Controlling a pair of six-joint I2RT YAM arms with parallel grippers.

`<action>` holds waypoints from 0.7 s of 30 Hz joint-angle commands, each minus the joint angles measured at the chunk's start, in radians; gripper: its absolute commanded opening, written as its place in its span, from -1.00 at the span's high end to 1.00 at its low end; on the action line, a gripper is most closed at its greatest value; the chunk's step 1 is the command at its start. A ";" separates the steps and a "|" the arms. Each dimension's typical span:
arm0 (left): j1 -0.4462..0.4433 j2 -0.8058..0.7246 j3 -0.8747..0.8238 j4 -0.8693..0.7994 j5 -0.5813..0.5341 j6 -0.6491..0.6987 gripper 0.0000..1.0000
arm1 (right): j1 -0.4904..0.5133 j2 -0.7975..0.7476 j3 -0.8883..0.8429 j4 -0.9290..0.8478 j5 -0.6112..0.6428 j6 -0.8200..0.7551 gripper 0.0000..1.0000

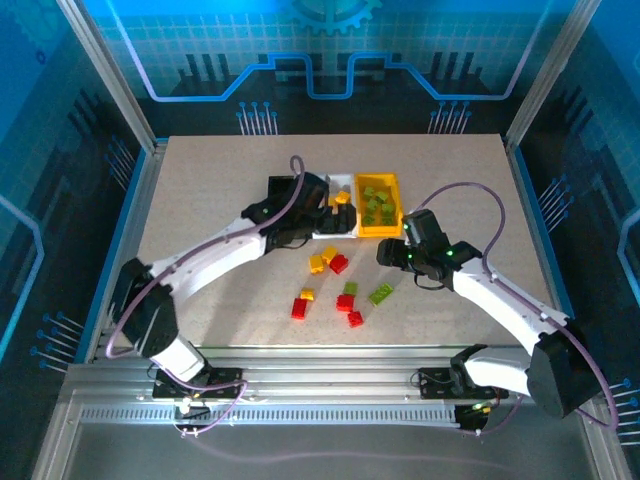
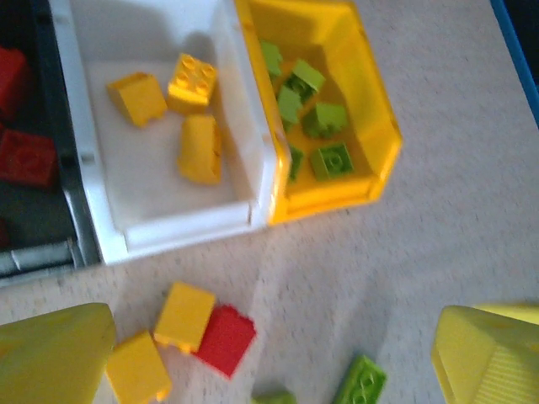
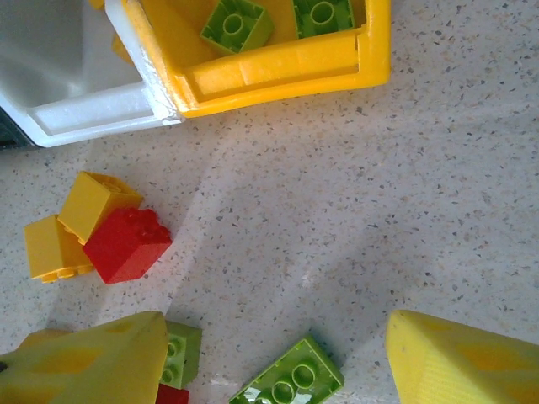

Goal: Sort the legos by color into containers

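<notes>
The left arm (image 1: 215, 255) is folding at an elbow far behind and to the left of its gripper, and its white forearm is slanting forward and inward to the wrist. The left gripper (image 2: 269, 370) is facing downward with its jaws standing wide apart. Its yellow fingers (image 2: 55, 358) are sitting at the two lower corners of the wrist view. The right arm (image 1: 500, 300) is angling from an elbow behind and to the right of its gripper, with the forearm running forward and inward. The right gripper (image 3: 274, 366) is tilting downward and is also holding its jaws well parted, with one yellow finger at each side.
</notes>
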 commanded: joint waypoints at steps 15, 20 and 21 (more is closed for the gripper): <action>-0.007 -0.009 -0.378 0.132 0.048 -0.013 -0.54 | 0.006 -0.038 -0.001 -0.004 -0.003 0.002 -0.41; 0.015 0.086 -0.332 0.159 0.024 0.004 -0.48 | 0.007 -0.058 0.004 -0.023 0.011 -0.003 -0.41; 0.018 0.100 -0.324 0.157 0.018 0.007 -0.45 | 0.007 -0.061 0.003 -0.025 0.012 -0.005 -0.41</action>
